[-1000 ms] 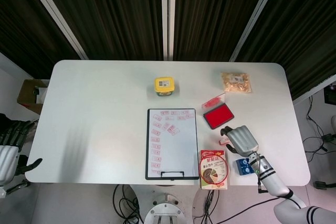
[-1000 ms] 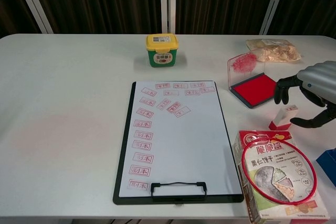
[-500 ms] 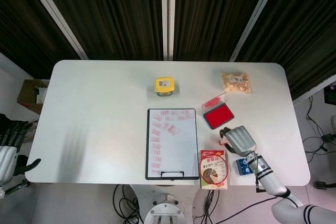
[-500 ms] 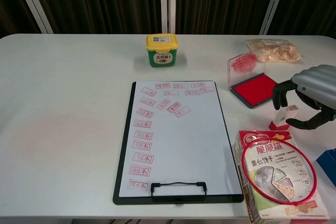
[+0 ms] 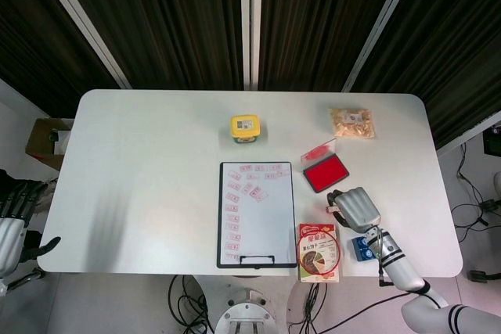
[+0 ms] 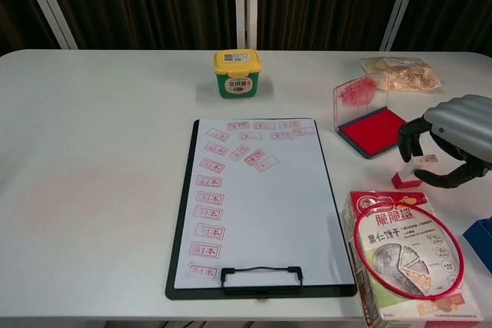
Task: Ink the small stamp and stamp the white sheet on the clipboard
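Note:
The small stamp [image 6: 410,172], white with a red base, stands on the table just right of the clipboard [image 6: 181,213]; in the head view the stamp [image 5: 330,210] peeks out beside my right hand [image 5: 358,209]. My right hand [image 6: 453,140] arches over it, fingers on one side and thumb on the other, with a gap still showing. The red ink pad [image 6: 373,130] lies open behind it, its lid upright. The white sheet [image 6: 261,205] carries several red imprints along its top and left side. My left hand [image 5: 12,217] hangs off the table's left edge, holding nothing.
A biscuit box [image 6: 407,255] lies right in front of the stamp, a blue box [image 6: 480,240] to its right. A yellow-lidded jar [image 6: 237,73] stands behind the clipboard and a snack bag [image 6: 400,73] at the back right.
My right hand has come down a little and drawn its fingers closer around the stamp. The stamp has shifted slightly; the ink pad and left hand have not moved.

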`<state>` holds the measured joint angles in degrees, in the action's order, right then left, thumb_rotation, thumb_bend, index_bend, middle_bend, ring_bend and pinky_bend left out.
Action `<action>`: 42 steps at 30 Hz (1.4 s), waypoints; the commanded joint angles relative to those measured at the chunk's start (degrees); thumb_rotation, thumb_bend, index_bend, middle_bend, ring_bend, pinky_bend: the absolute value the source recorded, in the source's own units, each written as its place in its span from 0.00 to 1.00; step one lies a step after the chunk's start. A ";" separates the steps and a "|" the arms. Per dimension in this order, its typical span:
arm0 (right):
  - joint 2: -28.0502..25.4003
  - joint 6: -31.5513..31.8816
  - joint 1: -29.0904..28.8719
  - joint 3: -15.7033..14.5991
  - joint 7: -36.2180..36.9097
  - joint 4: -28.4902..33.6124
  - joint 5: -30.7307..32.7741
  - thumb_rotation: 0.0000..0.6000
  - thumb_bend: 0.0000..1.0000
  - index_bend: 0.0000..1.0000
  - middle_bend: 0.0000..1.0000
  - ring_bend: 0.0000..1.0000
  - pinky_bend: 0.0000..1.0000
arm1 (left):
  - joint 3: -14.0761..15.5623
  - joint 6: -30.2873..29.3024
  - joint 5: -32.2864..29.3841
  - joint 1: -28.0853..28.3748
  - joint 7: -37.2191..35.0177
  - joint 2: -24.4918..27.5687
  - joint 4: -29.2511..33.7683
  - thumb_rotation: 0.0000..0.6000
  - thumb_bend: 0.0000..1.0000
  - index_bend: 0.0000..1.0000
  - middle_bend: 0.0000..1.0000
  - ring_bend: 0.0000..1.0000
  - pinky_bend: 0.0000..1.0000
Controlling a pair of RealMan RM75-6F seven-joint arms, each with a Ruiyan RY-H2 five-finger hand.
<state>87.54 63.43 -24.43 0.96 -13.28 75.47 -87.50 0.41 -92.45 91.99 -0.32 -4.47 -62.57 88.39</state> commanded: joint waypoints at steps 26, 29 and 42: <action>-2.16 -14.61 -14.45 6.78 11.03 -11.03 3.01 1.00 0.54 0.98 0.84 0.93 1.00 | -0.21 0.71 -0.58 0.26 -1.12 0.47 -0.06 1.00 0.00 0.11 0.09 0.07 0.16; -1.01 -15.31 -15.58 6.21 13.77 -13.59 2.36 1.00 0.54 0.98 0.85 0.93 1.00 | -0.25 1.04 -0.67 0.44 -1.01 0.62 0.08 1.00 0.00 0.11 0.09 0.07 0.16; 0.64 -17.98 -18.11 3.55 20.56 -17.64 1.14 1.00 0.54 0.99 0.86 0.93 1.00 | -0.42 2.21 -1.24 1.02 -1.19 0.70 0.09 1.00 0.00 0.11 0.09 0.07 0.16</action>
<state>88.10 45.92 -42.22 4.76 7.11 58.04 -86.48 0.01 -90.28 90.78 0.67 -5.65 -61.86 88.48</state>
